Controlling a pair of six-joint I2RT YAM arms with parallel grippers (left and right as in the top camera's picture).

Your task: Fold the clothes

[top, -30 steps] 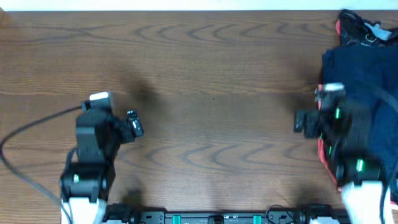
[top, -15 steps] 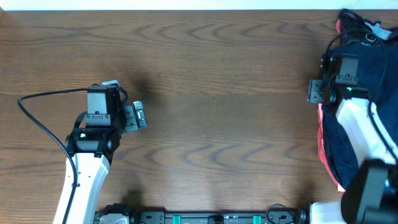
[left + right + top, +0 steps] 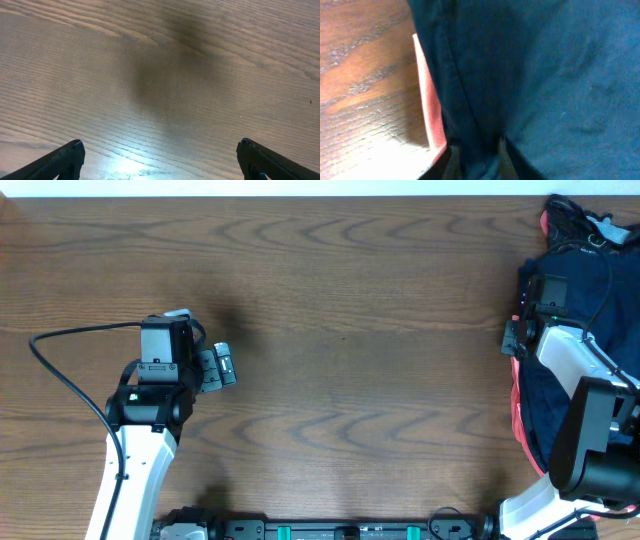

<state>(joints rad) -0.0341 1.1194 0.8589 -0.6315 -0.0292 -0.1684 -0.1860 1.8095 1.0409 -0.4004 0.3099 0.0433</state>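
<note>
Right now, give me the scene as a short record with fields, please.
left gripper: open, empty, over bare table
right gripper: shut on navy cloth at the heap's edge
clothes: unfolded heap at table's right edge
coral-red piece: under the navy cloth, edge showing
folding: not yet begun

Our right pincer (image 3: 476,155) pinches a fold of the navy clothes (image 3: 545,75); a coral-red piece (image 3: 427,100) lies beneath on the counter (image 3: 365,75).

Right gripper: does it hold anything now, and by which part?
The right gripper seems to pinch the navy garment by a fold near its seamed edge.
</note>
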